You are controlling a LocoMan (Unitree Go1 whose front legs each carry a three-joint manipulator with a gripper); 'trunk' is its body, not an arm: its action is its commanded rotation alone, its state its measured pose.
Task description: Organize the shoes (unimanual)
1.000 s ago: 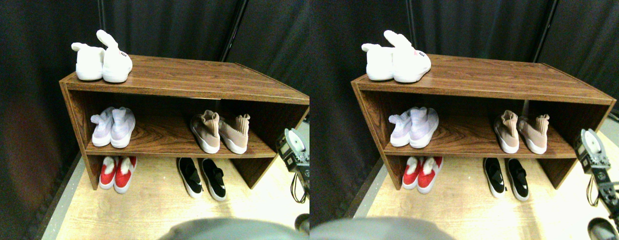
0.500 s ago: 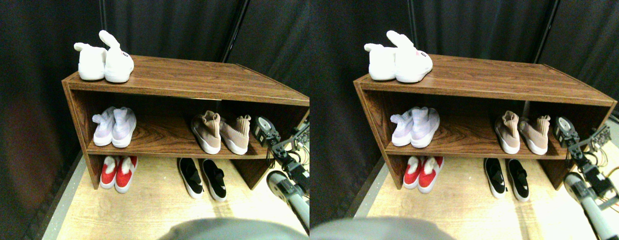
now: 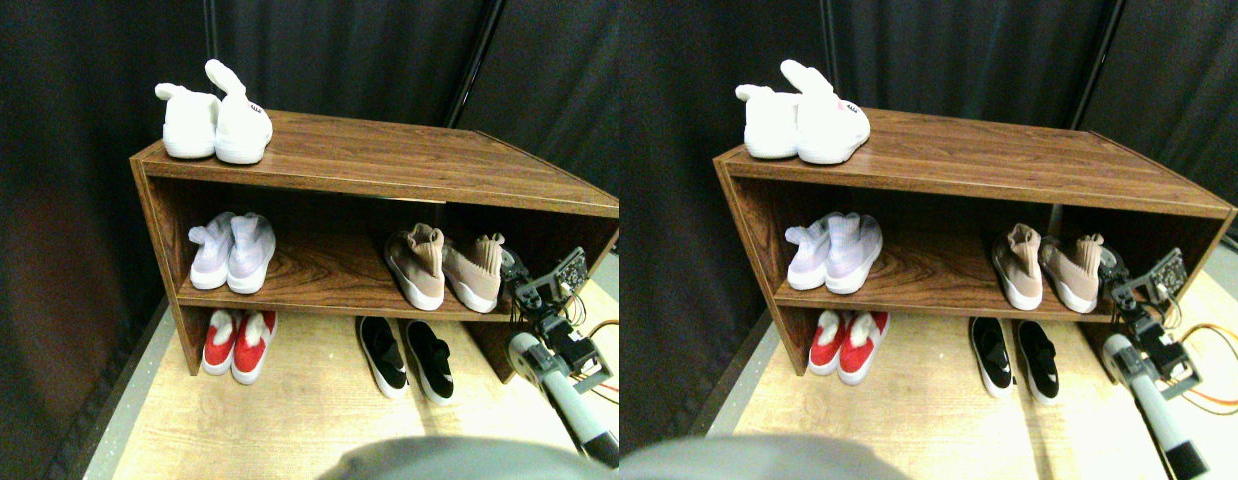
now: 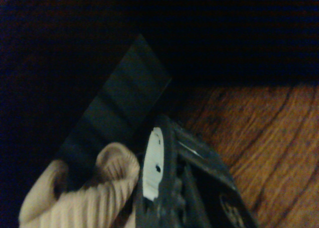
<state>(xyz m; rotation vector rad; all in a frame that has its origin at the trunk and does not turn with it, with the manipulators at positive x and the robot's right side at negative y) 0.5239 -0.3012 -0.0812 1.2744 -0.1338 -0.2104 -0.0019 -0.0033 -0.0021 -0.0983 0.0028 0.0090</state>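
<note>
Right gripper [image 3: 514,272]: beside the skewed tan sneaker [image 3: 471,272] on the shoe rack [image 3: 379,160], likely to straighten it; jaw state indiscernible.

Hidden in part behind the end effector [image 3: 514,270]: heel of right tan shoe [image 3: 471,272]. Cut off at wrist view's edge: same shoe's collar [image 4: 79,200]. Too dark to read: shelf back [image 4: 75,48].
</note>
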